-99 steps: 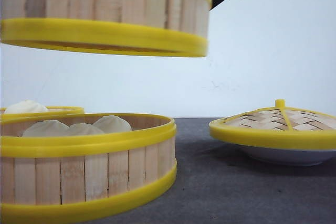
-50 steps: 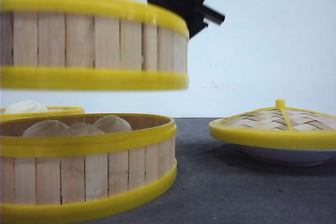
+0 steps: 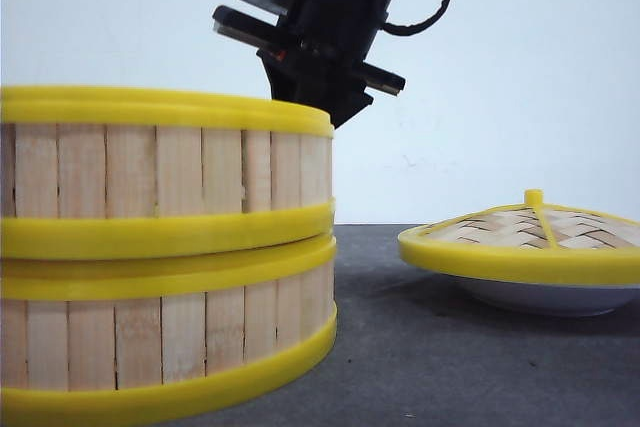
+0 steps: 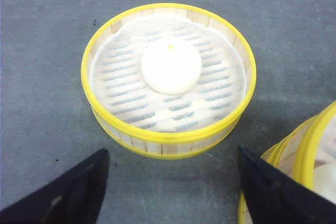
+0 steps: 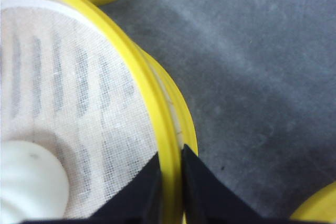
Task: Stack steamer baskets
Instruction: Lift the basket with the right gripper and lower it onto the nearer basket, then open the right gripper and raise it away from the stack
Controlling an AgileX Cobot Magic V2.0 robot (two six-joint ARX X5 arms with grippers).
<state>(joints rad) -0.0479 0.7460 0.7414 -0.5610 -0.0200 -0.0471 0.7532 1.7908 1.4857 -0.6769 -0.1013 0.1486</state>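
Two steamer baskets stacked at front left on the grey surface (image 3: 480,347): upper basket (image 3: 165,172) sits slightly tilted on the lower basket (image 3: 165,332), yellow rims touching, axes not quite lined up. Third basket (image 4: 168,80) stands apart on the surface, upright, open side up, one white bun (image 4: 170,65) centred on its cloth liner.

Right end effector (image 5: 169,182) is closed down on the upper basket's rim at the far right side, one finger inside the wall, one outside; arm comes in from above, tilted. Another bun (image 5: 29,182) lies inside that basket near the inner finger.

Left end effector (image 4: 170,182) is spread wide, holding nothing, hovering over the third basket's near side.

To the right, well clear of the stack: woven domed lid (image 3: 525,232) resting on a white plate (image 3: 550,297).
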